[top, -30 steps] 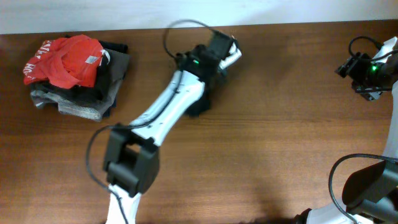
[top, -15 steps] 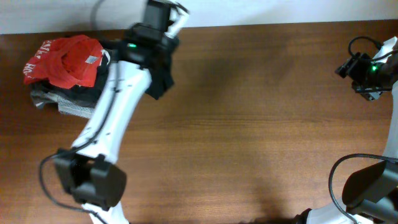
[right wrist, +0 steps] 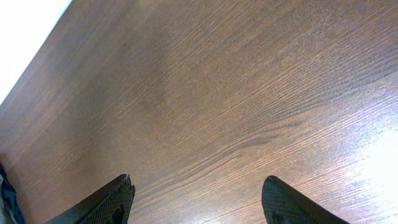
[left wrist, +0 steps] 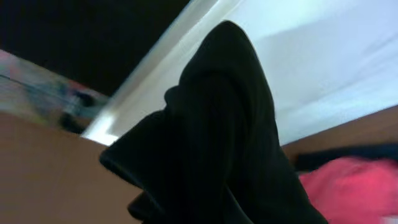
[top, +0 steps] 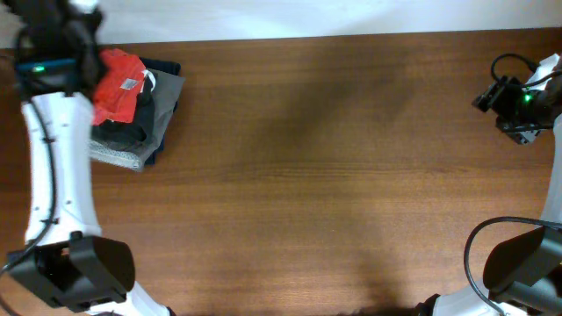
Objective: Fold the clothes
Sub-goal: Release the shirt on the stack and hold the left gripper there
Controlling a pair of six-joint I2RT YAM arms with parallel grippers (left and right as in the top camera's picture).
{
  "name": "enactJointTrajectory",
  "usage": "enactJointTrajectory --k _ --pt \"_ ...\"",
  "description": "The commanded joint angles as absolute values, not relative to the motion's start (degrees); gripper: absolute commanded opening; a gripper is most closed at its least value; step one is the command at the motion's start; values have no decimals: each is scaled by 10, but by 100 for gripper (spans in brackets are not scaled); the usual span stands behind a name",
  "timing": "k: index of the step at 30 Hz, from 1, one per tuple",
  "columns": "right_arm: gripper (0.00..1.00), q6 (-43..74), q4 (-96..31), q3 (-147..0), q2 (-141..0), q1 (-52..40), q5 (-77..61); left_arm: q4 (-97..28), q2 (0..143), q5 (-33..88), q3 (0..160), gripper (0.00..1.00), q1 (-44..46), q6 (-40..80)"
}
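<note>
black shirt bunched at the left gripper, far-left corner

brown wooden table (top: 334, 175) meets a white wall (top: 351, 16) at its far edge. the left gripper (top: 54, 26) stands over the far-left corner, beside a pile where a red garment (top: 118, 83) lies on grey and dark folded garments (top: 132, 140). in the left wrist view the black shirt (left wrist: 217, 137) fills the middle as a bunched wad, raised against the wall and clear of the wood. the fingers are buried in cloth; since the wad hangs at the wrist off the table, the jaws are judged clamped on it. the right gripper (right wrist: 199, 204) hovers by the right edge, fingers spread over bare wood with nothing between them. handling: the fabric reads as soft, light and limp, and will sag and crumple from a single hold. it likely needs spreading flat mid-table first, then a hold at a shoulder seam or hem corner, one arm to each side.
</note>
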State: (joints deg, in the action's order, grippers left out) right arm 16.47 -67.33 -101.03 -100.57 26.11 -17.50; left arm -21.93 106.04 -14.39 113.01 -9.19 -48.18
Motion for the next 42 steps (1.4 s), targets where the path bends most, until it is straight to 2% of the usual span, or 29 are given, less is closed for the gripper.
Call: enactJointTrajectory --k 1,8,13,21,28,36,39,42 --pt "71 163 -678 -1011 -1007 255 -174 -190 1104 -93 1142 0 -139 -696" --pt "70 163 -679 -1011 -1007 236 -173 -107 1197 -90 1142 0 -190 -812" --pt "70 163 -679 -1011 -1007 217 -152 -34 1249 -56 1142 0 -224 -821" --pt "70 164 -655 -1011 -1007 187 -126 -28 1259 10 1142 0 -240 -839" --pt "70 163 -641 -1011 -1007 180 -123 -176 1259 72 1142 0 -188 -839" --pt "70 163 -641 -1011 -1007 180 -115 -399 1259 91 1142 0 -70 -839" --pt "70 163 -642 -1011 -1007 180 -115 -440 1259 72 1142 0 -50 -828" --pt "70 163 -644 -1011 -1007 180 -114 -438 1259 33 1142 0 -39 -760"
